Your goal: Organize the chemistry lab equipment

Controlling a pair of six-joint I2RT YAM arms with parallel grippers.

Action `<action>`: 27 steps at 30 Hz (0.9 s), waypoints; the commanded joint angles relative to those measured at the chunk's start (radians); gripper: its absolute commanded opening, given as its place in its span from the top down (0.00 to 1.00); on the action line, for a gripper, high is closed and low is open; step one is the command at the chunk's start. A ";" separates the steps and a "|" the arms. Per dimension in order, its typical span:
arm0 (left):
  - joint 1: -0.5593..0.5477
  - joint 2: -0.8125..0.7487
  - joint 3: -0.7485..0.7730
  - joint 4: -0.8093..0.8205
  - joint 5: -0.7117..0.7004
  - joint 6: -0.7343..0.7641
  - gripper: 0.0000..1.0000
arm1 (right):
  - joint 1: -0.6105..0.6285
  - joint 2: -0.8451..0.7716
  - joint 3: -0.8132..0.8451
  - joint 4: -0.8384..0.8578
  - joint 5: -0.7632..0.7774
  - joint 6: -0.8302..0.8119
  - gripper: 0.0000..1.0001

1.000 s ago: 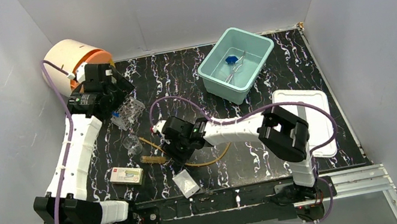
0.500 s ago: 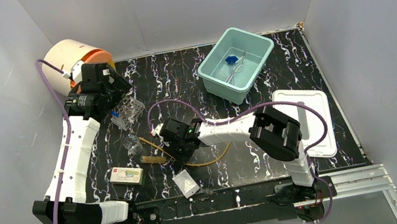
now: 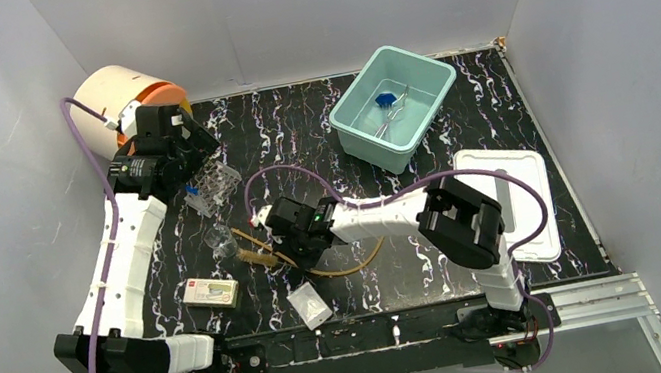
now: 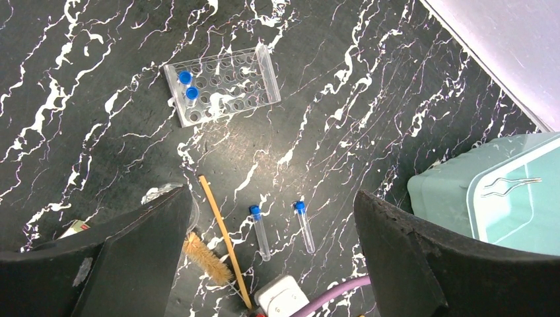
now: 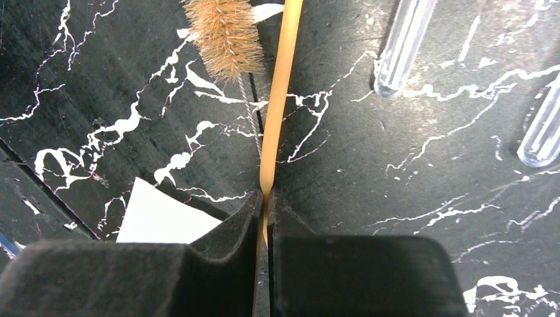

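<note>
My right gripper (image 5: 264, 198) is low on the table, shut on the middle of the long tan rubber tube (image 5: 280, 99), which is pinched flat between its fingers. A brush (image 5: 226, 36) lies just left of the tube. Two clear test tubes (image 5: 404, 46) lie to the right. In the top view the right gripper (image 3: 300, 242) sits mid-table with the tube (image 3: 360, 265) curving out behind it. My left gripper (image 4: 274, 218) hangs open and empty above the clear rack (image 4: 221, 84), over the two blue-capped test tubes (image 4: 261, 231). Metal tongs (image 4: 512, 185) lie in the teal tub (image 4: 489, 191).
A small beaker (image 3: 222, 240), a flat box (image 3: 212, 292) and a white packet (image 3: 309, 304) lie near the front left. The teal tub (image 3: 352, 127) stands at the back right, a white lid (image 3: 511, 197) at the right. An orange and white cylinder (image 3: 124, 94) stands at the back left corner.
The right gripper's jaws have closed onto the tan tube. The left arm has hardly moved.
</note>
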 commanded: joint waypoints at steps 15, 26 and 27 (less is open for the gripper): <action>0.004 -0.029 0.030 0.015 0.005 0.028 0.07 | -0.027 -0.213 0.015 0.037 0.162 0.004 1.00; 0.004 -0.027 0.053 0.053 0.052 0.057 0.07 | -0.216 -0.434 0.109 0.038 -0.072 0.032 1.00; 0.004 -0.027 0.050 0.057 0.061 0.057 0.07 | -0.233 -0.449 0.122 0.038 -0.076 0.031 1.00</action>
